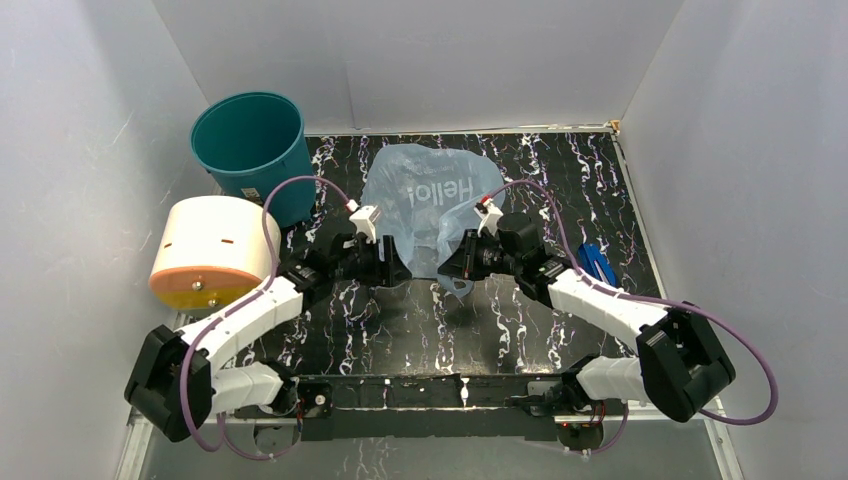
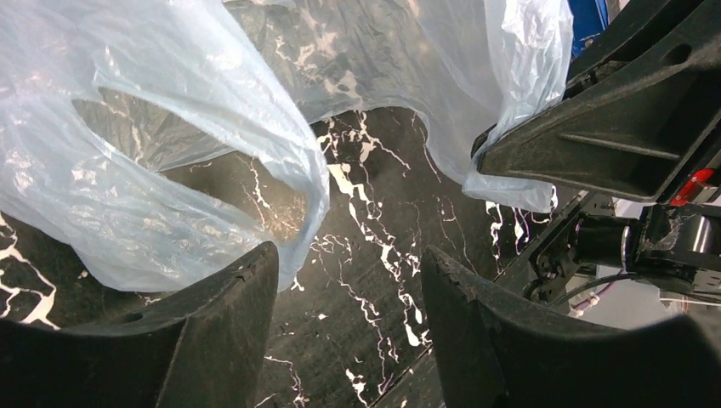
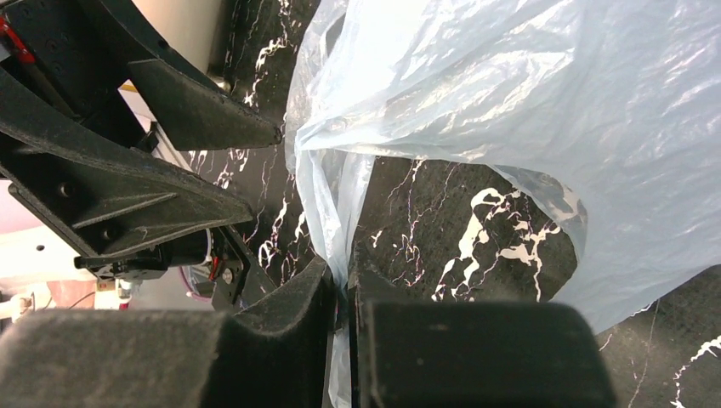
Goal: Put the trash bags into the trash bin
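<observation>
My right gripper pinches the trash bag; my left gripper is apart.
The light-blue bag lies on the black marbled table, near the teal trash bin but not in it. My right jaws are closed on a thin strip of its edge. My left jaws hold nothing; the bag hangs just beside them.

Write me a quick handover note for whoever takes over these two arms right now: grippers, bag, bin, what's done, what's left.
The left gripper is open and holds nothing; an edge of the trash bag lies beside one finger.
The right gripper is shut on a thin fold of the trash bag.
The bag is spread on the table, mid-back.
The trash bin stands upright at the back left, no bag in it.
Done: one grip.
Left: probably grip with the left, carry the bag to the bin, release.
</observation>
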You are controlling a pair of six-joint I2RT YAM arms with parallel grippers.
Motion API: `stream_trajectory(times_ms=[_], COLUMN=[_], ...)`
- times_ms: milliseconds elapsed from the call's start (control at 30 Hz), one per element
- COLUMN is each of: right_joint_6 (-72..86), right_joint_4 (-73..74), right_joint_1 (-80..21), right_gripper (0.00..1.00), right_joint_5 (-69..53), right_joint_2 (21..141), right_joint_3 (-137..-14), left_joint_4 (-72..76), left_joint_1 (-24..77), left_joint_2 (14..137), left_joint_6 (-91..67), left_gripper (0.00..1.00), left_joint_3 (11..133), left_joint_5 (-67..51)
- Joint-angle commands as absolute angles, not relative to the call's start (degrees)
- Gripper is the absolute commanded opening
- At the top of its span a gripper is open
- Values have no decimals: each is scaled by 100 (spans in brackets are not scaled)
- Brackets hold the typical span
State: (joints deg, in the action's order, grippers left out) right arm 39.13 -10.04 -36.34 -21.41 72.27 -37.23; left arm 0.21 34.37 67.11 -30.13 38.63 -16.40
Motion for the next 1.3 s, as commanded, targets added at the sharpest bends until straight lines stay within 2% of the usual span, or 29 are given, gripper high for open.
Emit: stream_trajectory(times_ms=[0, 133, 233, 533, 633, 833, 967, 1067, 1133, 1267], right_joint_6=[3946, 3916, 3903, 3849, 3834, 3864, 3930, 3986, 4015, 4030], right_joint_4=[-1066, -960, -939, -816, -797, -784, -858, -879, -879, -943], right_joint_1=[-3595, -3595, -3590, -3578, -3582, -3585, -3577, -3579, -3577, -3582], right_gripper=[18, 19, 19, 19, 19, 20, 20, 20, 21, 21], right_joint_5=[-2052, -2020, -1958, -1913, -1921, -1920, -1976, -2095, -2139, -2147], right_joint_2=[7034, 7036, 6993, 6944, 6946, 6965, 7016, 7083, 7129, 7186], right_joint_3=[-3735, -3752, -3754, -3837, -3847, -3859, -3841, -3862, -3875, -3900], left_joint_4=[-415, -1715, -2923, -2492, -2489, -2153, -828, -462, -303, -27], left_joint_1=[3454, 3392, 3260, 3226, 3226, 3226, 3226, 3225, 3226, 3219], left_joint_2=[6947, 7682, 8431, 8809, 9164, 9591, 9414, 9494, 9595, 9638], left_joint_6=[-2606, -1961, -1436, -1562, -1490, -1697, -2459, -2741, -2822, -3023], left_gripper=[61, 64, 57, 62, 59, 59, 59, 58, 52, 20], left_joint_3=[4584, 5639, 6344, 6303, 6430, 6633, 6145, 6113, 6109, 5973], left_joint_5=[-1904, -1415, -1330, -1926, -2371, -2307, -2056, -1884, -1972, -2049])
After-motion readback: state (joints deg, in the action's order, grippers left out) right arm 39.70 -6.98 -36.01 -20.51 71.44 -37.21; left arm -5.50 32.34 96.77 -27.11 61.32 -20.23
